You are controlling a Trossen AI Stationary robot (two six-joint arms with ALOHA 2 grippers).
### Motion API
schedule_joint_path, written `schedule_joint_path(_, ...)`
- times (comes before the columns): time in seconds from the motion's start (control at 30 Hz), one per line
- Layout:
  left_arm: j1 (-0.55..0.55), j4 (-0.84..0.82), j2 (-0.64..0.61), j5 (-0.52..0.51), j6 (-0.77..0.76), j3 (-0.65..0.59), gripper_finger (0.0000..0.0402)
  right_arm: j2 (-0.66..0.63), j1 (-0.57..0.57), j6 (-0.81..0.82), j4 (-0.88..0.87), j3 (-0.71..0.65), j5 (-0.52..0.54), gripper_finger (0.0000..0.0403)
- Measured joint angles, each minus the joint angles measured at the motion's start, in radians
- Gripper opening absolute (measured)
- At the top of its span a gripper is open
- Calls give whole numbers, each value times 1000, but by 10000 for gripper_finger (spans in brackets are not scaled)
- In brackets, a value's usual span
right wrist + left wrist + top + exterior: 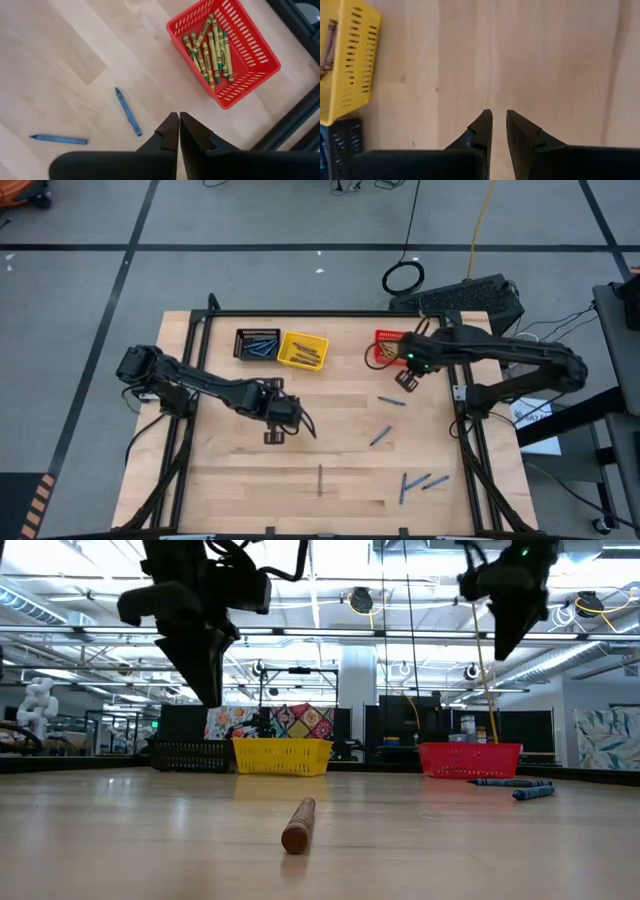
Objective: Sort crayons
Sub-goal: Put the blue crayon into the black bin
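crayons: olive-yellow (209, 46) in red basket (250, 82), blue (128, 112) loose on table (340, 435), brown (298, 824) alone at front | right gripper (178, 131) – clenched, empty, beside red basket | left gripper (499, 129) – slightly parted, empty, near yellow basket (362, 60)

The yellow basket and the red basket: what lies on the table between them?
Nothing: in the high view the stretch between the yellow basket and the red basket is bare wood.

We see what looks like a robotics lab hall: grey floor (90, 280) with dark tape lines, exposed ceiling trusses (90, 635), a white humanoid robot (38, 705), possibly.
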Motion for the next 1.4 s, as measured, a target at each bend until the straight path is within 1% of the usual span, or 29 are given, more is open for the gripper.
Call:
schedule_joint_path(0.1,23,20,0,-22,43,0,50,-41,23,28,2,0,3,0)
schedule_joint_path(0.3,69,66,0,-25,44,0,50,-69,49,30,18,0,10,0)
schedule_joint_path(0.43,105,108,11,-24,44,0,50,-68,61,8,19,0,68,0)
schedule_joint_path(0.47,116,113,11,-12,44,0,50,-68,63,5,19,0,80,0)
schedule_joint_path(0.6,159,159,17,89,45,0,50,-68,67,-4,18,0,83,0)
schedule_joint_path(0.67,175,172,16,111,50,0,54,-68,68,-17,17,0,83,0)
schedule_joint_path(0.83,200,206,26,156,51,0,86,-68,68,-17,15,0,85,0)
schedule_joint_path(0.97,199,234,26,155,65,0,116,-68,68,-17,15,0,85,0)
schedule_joint_path(1.1,187,350,26,157,-133,0,124,-68,68,-17,15,0,84,0)
schedule_joint_path(1.13,179,376,26,157,-156,0,123,-68,68,-17,15,0,84,0)
schedule_joint_path(1.27,130,514,44,154,-147,0,123,-68,68,-16,15,0,84,0)
schedule_joint_path(1.33,114,554,57,124,-142,3,123,-68,68,-10,15,0,82,0)
schedule_joint_path(1.4,103,550,82,91,-144,27,123,-68,68,11,15,0,80,0)
